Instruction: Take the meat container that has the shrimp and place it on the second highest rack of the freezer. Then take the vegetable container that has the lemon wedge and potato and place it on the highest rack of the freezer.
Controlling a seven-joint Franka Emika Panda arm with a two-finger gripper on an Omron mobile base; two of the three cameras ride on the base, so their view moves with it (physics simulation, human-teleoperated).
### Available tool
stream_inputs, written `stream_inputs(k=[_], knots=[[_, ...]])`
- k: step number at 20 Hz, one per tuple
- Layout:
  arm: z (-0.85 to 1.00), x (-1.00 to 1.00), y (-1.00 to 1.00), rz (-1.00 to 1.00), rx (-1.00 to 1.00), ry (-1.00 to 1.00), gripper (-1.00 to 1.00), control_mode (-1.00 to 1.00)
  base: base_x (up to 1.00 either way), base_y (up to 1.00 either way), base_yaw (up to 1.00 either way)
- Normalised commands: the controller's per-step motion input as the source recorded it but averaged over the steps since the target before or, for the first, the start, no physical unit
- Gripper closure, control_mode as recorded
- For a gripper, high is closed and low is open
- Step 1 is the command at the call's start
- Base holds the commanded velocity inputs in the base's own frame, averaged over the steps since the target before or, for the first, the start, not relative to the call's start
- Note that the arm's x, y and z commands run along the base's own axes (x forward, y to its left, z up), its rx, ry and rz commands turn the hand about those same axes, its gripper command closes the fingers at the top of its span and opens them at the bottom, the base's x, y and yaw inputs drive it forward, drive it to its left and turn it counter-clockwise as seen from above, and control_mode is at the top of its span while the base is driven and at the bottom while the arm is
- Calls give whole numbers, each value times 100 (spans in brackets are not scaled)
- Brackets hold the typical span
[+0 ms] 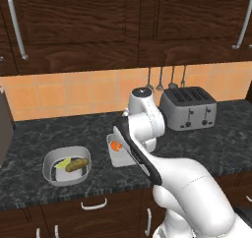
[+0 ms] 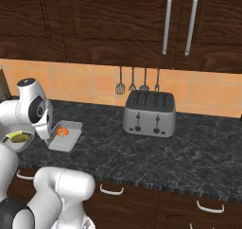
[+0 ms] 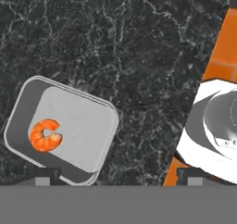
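The shallow grey tray [image 3: 60, 130] with the shrimp [image 3: 45, 135] sits flat on the dark worktop [image 3: 139, 56], just right of the round bowl [image 1: 67, 167] holding the potato [image 1: 77, 164]. The fingers [image 3: 115, 179] hang above, spread wide and empty. The tray looks light, stiff and smooth; its thin raised rim seems the best place to pinch, kept level so the shrimp stays put

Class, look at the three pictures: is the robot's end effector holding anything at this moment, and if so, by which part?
Nothing is held. The end effector is open above the counter, with the shrimp lying in its grey tray below, untouched.
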Motion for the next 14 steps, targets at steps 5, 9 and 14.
stream_inputs(k=[5, 9, 14], knots=[[-33, 20, 24, -15, 0, -2, -100, -100, 0, 0, 0], [-32, 21, 23, -19, 2, 0, -100, -100, 0, 0, 0], [-45, 6, 8, -20, 3, -1, -100, -100, 0, 0, 0]])
